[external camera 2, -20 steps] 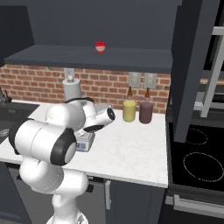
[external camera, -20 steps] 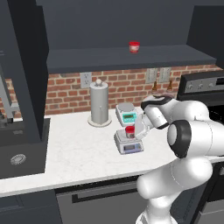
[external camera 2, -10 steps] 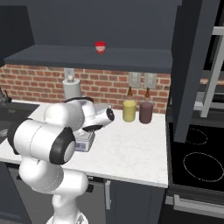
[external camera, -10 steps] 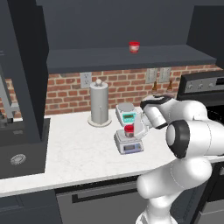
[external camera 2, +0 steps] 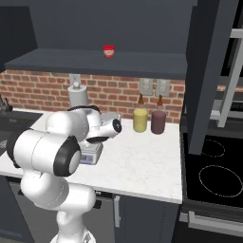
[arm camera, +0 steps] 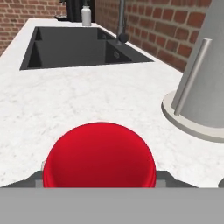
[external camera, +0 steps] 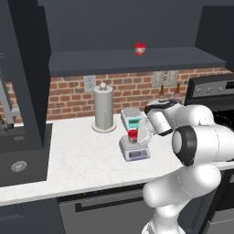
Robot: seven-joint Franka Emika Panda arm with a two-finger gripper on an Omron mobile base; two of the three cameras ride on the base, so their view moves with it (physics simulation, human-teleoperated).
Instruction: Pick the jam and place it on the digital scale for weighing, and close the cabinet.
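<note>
The jam (external camera: 132, 135) stands on the scale (external camera: 135, 151), which sits on the white bench (external camera: 77, 160) a little back from the front edge. In the hand view the jar's red lid (arm camera: 99, 157) lies right at the bottom, close before the camera. The gripper (external camera: 142, 132) is at the jar's right side; its fingers are not plainly seen, so I cannot tell whether they clasp the jar or stand clear of it.

Left of the scale the bench is bare marble as far as the dark sink (arm camera: 78, 46), whose rim cuts straight across the surface. Just behind the scale is a second scale (external camera: 132, 119) with a teal display, close to touching it. Behind and left of both stands a grey paper-towel holder (external camera: 103, 109) on a round base, near the brick wall (external camera: 128, 89); in the hand view its base curves in from the right, near the jar.

To the right, past the arm, the bench runs open to a yellow canister (external camera 2: 140, 120) and a purple one (external camera 2: 158, 122) against the wall, then ends at the stove (external camera 2: 213, 173).

Overhead, the cabinet (external camera: 132, 61) is open, with a twin jar (external camera: 140, 49) on its shelf and the doors (external camera 2: 209, 71) swung out, one over each end of the bench.
</note>
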